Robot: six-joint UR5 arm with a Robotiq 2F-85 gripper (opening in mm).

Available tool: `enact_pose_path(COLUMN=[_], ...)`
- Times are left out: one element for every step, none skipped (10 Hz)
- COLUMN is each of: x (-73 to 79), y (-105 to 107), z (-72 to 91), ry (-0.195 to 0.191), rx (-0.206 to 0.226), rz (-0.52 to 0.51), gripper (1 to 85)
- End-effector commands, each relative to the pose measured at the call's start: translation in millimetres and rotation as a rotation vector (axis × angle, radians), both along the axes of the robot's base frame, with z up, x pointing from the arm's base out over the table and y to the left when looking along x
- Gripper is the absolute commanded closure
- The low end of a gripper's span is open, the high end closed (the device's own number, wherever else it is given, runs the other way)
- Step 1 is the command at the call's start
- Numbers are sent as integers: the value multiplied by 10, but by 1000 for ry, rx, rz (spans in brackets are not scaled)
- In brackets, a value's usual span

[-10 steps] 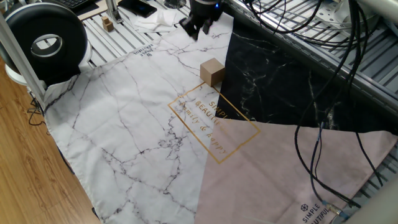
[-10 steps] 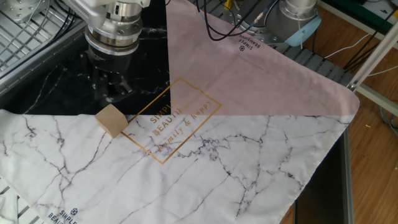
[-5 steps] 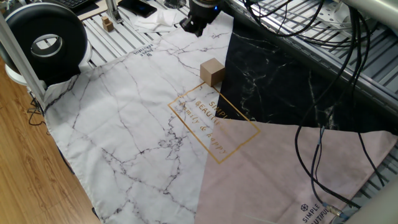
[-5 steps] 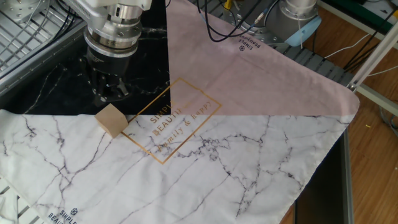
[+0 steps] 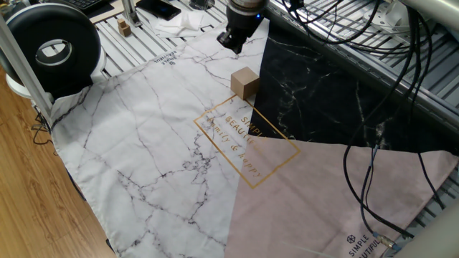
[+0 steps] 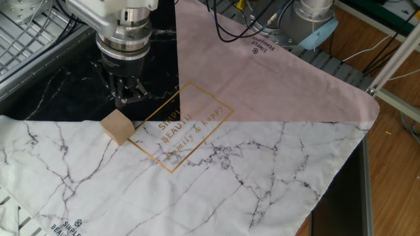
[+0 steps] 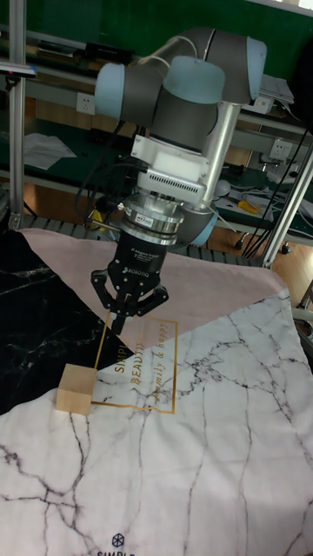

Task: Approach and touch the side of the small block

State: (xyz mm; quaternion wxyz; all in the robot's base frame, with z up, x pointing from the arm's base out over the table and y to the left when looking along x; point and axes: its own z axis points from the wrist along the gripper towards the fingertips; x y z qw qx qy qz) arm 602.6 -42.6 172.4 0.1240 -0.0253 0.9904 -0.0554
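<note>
1. Small block (image 5: 245, 82) (image 6: 118, 126) (image 7: 76, 388) — sits on the marble-print cloth (image 5: 158, 136), at the gold text frame's corner.
2. Gripper (image 7: 121, 325) (image 6: 126, 98) — fingers pinched together, empty, hanging well above the block's height, not touching.

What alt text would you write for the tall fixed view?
A robot arm's gripper, jaws closed to a point, hangs above a marble-patterned cloth, up and right of a small wooden block it is not touching.
</note>
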Motion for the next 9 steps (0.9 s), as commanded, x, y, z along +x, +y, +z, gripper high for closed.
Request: enact_pose_path(x=[-68, -48, -13, -13, 0, 26, 145, 161, 135], y=[-38, -7, 65, 114, 130, 119, 202, 183, 304], z=[-53, -57, -57, -67, -73, -65, -33, -27, -38], ry=[17, 9, -5, -6, -10, -20, -70, -78, -68], rx=[11, 21, 43, 50, 44, 36, 76, 77, 133], rz=[11, 9, -2, -12, 7, 19, -6, -34, -62], gripper=[847, 847, 847, 847, 847, 847, 847, 847, 847])
